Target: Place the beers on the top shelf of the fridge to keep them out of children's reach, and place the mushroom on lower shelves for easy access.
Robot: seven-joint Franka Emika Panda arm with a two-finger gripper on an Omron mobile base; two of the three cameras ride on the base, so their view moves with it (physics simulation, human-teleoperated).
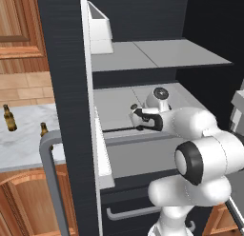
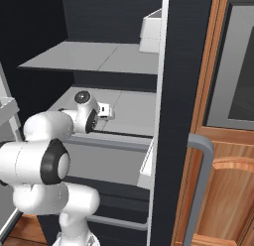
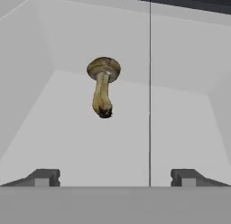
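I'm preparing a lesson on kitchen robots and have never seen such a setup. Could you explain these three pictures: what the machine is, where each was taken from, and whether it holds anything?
It is a rendered kitchen. The white arm ends in a two-finger gripper reaching into the open dark fridge. Two pictures come from cameras on the robot's base, behind it to the left and right. The third looks out from the hand itself; the two dark tips at the bottom are its fingers, standing wide apart, so nothing is held. Ahead of them is a mushroom, over the lower shelf. The top shelf is above. Two beers wait on the marble counter outside.
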